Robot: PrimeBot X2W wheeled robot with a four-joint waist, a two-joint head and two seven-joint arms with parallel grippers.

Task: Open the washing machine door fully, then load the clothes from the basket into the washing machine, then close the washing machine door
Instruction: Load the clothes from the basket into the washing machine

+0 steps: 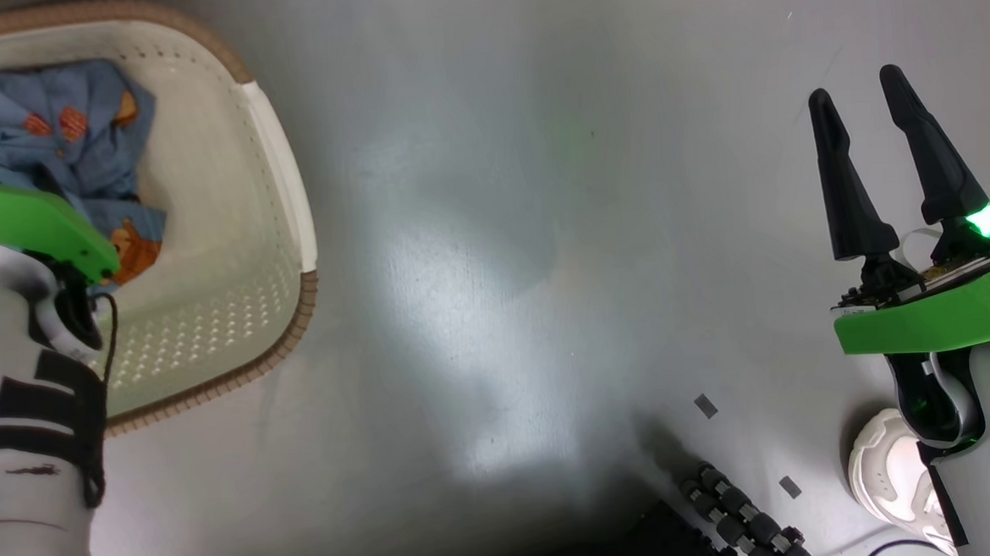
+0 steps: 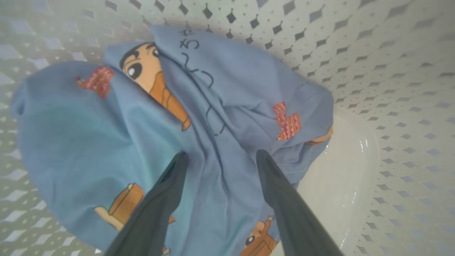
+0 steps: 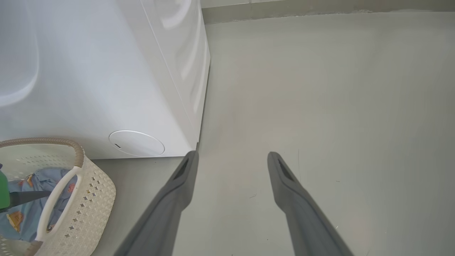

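Note:
The cream basket (image 1: 281,166) stands on the floor at the upper left of the head view, holding light-blue clothes (image 1: 46,123) printed with orange figures. My left arm's green wrist plate (image 1: 34,222) hangs over it. In the left wrist view my left gripper (image 2: 218,156) is open, with its tips pressed into the blue clothes (image 2: 227,89) and a ridge of fabric between the fingers. My right gripper (image 1: 863,106) is open and empty above bare floor, well right of the basket. The washing machine (image 3: 106,71) shows its white side, with the basket (image 3: 89,192) in front. Its door is out of view.
Grey floor (image 1: 501,227) lies between the basket and my right gripper. A round white cover (image 3: 137,143) sits low on the machine's panel. A black roller wheel (image 1: 741,519) and a white rounded object (image 1: 890,469) are at the head view's lower right.

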